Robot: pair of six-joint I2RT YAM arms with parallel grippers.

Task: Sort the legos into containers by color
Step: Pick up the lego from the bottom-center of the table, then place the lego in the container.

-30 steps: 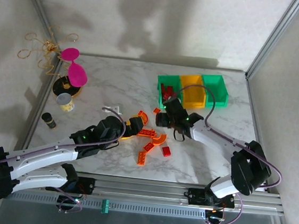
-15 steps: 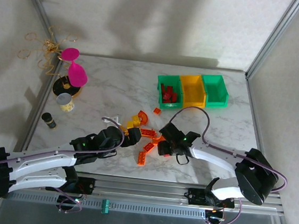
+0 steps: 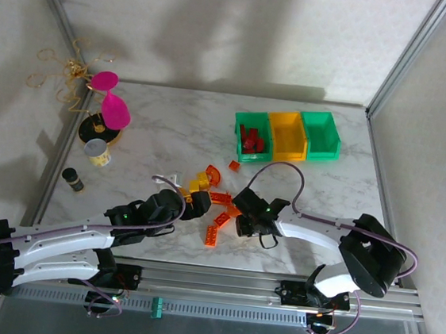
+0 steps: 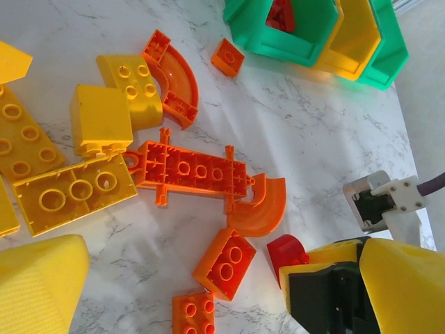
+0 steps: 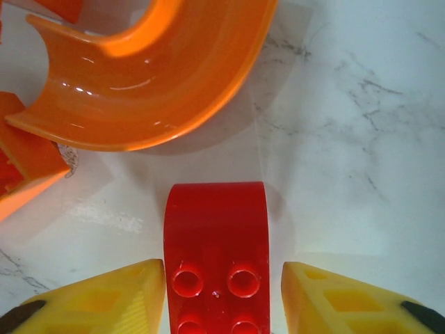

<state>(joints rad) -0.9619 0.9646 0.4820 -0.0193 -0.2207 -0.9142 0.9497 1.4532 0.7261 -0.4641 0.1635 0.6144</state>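
A red arched brick (image 5: 217, 257) lies on the marble between the yellow fingers of my right gripper (image 5: 222, 303), which is open and straddles it. In the top view this gripper (image 3: 251, 222) sits low at the right edge of the brick pile. My left gripper (image 4: 222, 299) is open over orange bricks (image 4: 226, 261); yellow bricks (image 4: 101, 118), an orange plate (image 4: 191, 170) and an orange arch (image 4: 261, 209) lie beyond. The red brick (image 4: 286, 252) shows there too. The joined bins stand at the back: green (image 3: 238, 129) with red bricks inside, yellow (image 3: 288, 136), green (image 3: 320, 134).
Two pink cups (image 3: 116, 110), a white cup (image 3: 97, 152), a dark small bottle (image 3: 72, 179) and gold chains (image 3: 65, 71) stand at the far left. One small orange brick (image 3: 233, 165) lies alone near the bins. Metal frame rails border the table.
My right gripper has come from beside the bins down to the pile and settled around the red brick. My left gripper has drawn back slightly toward me.
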